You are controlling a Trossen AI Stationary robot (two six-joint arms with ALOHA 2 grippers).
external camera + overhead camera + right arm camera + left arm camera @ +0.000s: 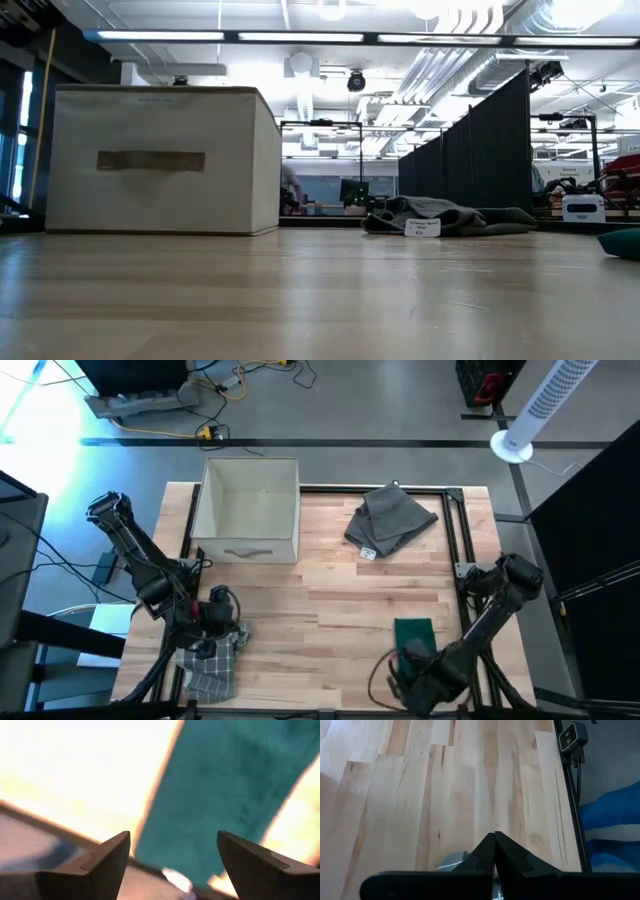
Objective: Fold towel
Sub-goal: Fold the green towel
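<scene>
Both arms sit low at the near edge of the table (330, 600). The left arm bends in from the left side, elbow out beyond the edge, and its left hand (215, 622) is down at the near left corner, right over a checked towel (210, 665) bunched there. On the left wrist view, that hand's fingers (485, 855) are pressed together to a point, nothing between them, with a sliver of grey cloth showing just beside the tips.

Over to the right arm: it folds down from the right side toward the near edge, and the right hand (412, 668) hovers at a teal towel (414, 631) lying flat near the near right edge. Its wrist view shows the 2 fingers (110, 855) spread wide, teal cloth filling the space ahead, nothing gripped.

At the far side, a white fabric box (248, 510) stands by the far left corner, open at the top, and its inside looks bare from above. Beside it, toward the far right, a grey towel (390, 518) lies crumpled with a small white label showing, well apart from both hands.
</scene>
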